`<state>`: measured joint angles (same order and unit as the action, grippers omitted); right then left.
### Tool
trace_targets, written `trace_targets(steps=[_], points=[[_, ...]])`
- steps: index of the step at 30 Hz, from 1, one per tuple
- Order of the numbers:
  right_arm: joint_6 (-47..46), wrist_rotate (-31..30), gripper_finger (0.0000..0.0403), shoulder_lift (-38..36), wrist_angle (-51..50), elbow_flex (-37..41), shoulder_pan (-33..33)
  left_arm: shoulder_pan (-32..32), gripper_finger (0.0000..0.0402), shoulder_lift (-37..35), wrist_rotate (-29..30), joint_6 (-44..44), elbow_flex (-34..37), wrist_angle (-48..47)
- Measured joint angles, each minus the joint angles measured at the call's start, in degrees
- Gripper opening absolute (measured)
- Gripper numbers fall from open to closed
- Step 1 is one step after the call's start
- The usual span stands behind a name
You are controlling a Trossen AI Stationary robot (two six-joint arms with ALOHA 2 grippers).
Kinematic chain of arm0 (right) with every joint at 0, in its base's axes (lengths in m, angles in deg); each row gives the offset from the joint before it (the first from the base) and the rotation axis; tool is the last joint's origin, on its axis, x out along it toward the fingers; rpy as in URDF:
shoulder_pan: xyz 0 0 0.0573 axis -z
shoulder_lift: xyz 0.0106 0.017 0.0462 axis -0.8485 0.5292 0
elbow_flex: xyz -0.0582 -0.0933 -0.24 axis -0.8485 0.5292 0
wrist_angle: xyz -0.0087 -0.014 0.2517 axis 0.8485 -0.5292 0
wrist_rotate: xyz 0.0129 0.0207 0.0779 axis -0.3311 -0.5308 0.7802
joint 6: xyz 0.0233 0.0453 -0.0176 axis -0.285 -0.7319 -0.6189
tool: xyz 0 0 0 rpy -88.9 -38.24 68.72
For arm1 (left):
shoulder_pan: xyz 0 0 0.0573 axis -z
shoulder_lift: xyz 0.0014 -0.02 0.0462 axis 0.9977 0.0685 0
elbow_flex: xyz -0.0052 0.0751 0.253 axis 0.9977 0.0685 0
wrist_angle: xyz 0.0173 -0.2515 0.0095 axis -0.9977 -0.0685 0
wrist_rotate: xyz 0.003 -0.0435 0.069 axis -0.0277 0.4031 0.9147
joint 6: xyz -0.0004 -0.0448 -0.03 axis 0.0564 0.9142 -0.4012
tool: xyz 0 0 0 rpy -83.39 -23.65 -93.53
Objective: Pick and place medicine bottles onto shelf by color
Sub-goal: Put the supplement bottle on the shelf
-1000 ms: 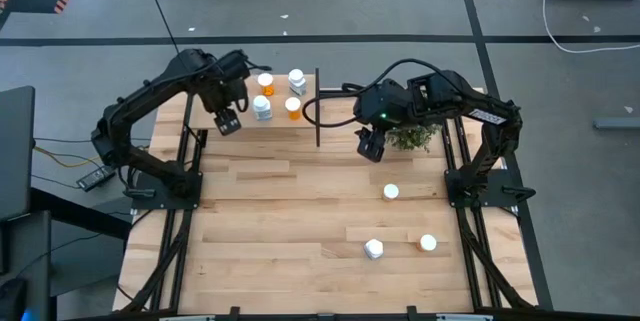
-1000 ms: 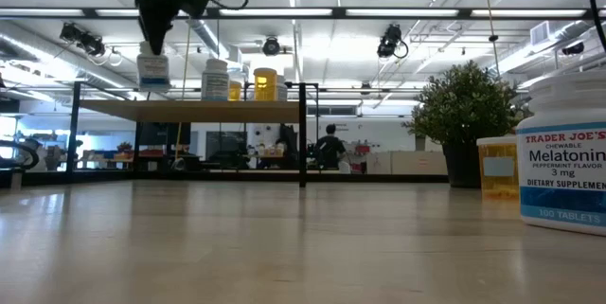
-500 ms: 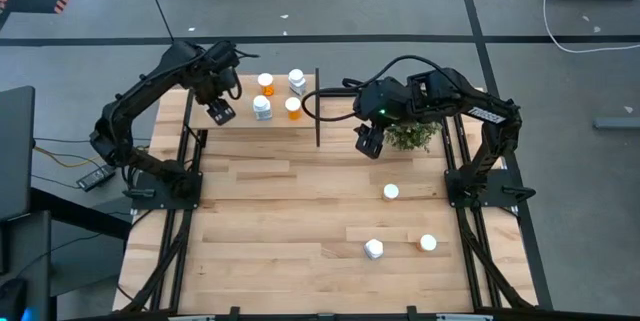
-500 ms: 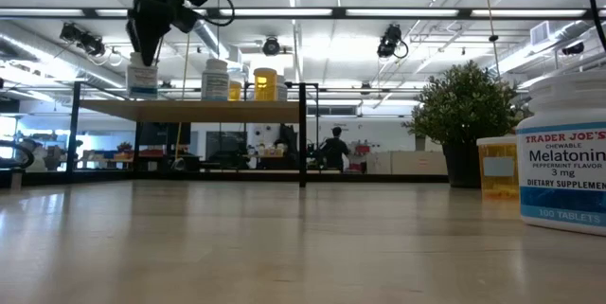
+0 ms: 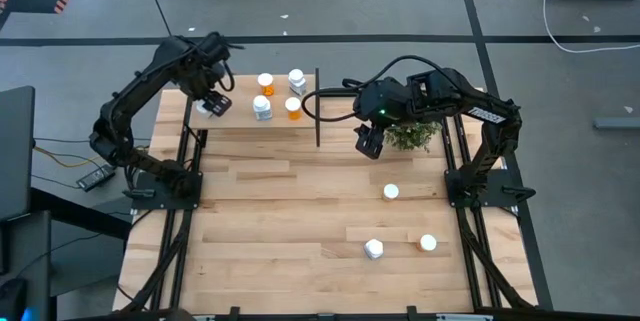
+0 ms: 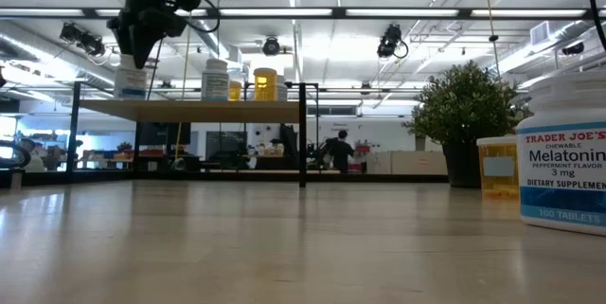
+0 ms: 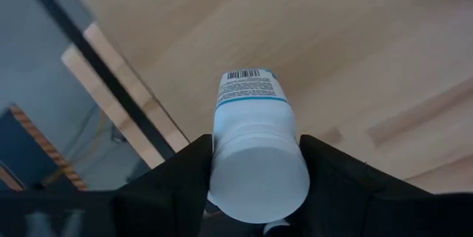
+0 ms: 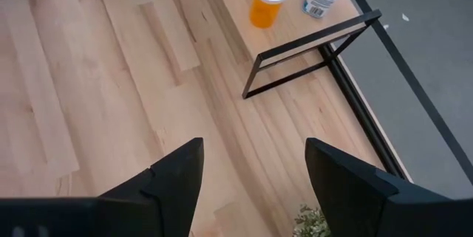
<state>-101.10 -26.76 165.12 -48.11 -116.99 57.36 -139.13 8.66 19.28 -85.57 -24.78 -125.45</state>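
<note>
Over the shelf's (image 5: 240, 121) left end, the left claw (image 5: 211, 104) grips a white bottle (image 7: 255, 148) by its cap, fingers (image 7: 177, 185) pressed to either side. In the left wrist view the bottle's label with barcode points down toward the light wood of the shelf, near its black edge frame. From the low view the bottle (image 6: 130, 80) stands upright with its base at the shelf top; I cannot tell whether it touches.

Four more bottles stand on the shelf left of the black divider (image 5: 317, 108): a white one (image 5: 262, 107) near the front, an orange one (image 5: 292, 107) beside it, another orange one (image 5: 265, 83) behind and a white one (image 5: 297, 81) at the back next to the divider.

Right of the divider, the right claw (image 5: 369, 143) hangs above the tabletop (image 5: 260, 231) just beside the plant (image 5: 410, 137). Its fingers (image 8: 174, 174) stand apart with nothing between them, and bare planks show in the gap.

Three bottles remain on the tabletop's right side: one white-capped (image 5: 390, 192) toward the middle, a white one (image 5: 373, 249) nearer the front, and an orange one (image 5: 427, 243) close beside it. In the low view the front white bottle (image 6: 566, 148) reads Melatonin, with the orange one (image 6: 496, 165) just behind it.
</note>
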Motion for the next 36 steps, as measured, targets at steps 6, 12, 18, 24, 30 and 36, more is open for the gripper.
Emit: trace_targets(steps=[6,12,18,24,30,36], points=[[0.18,0.02,0.0244,0.02,-0.01,0.0,0.0,-2.06,0.02,0.0,0.06,4.4,0.0,0.0],[0.48,0.0,0.0244,0.02,-0.01,0.0,0.0,-2.02,0.0213,0.0,-0.58,8.04,0.0,0.0],[0.88,0.01,0.0244,0.04,-0.01,0.0,0.0,-2.02,0.0261,0.0,-1.97,10.53,0.0,0.01],[0.88,0.0,0.0244,0.04,-0.02,0.0,0.0,-2.01,0.0304,-0.06,-2.16,10.43,0.0,0.0],[1.49,0.0,0.0244,0.04,0.0,0.0,0.19,0.63,0.0313,-0.37,-2.64,10.57,-4.99,-0.03],[1.66,-0.01,0.0244,0.04,-0.01,0.0,1.11,6.38,0.0314,-0.44,-2.59,12.06,-14.6,0.1]])
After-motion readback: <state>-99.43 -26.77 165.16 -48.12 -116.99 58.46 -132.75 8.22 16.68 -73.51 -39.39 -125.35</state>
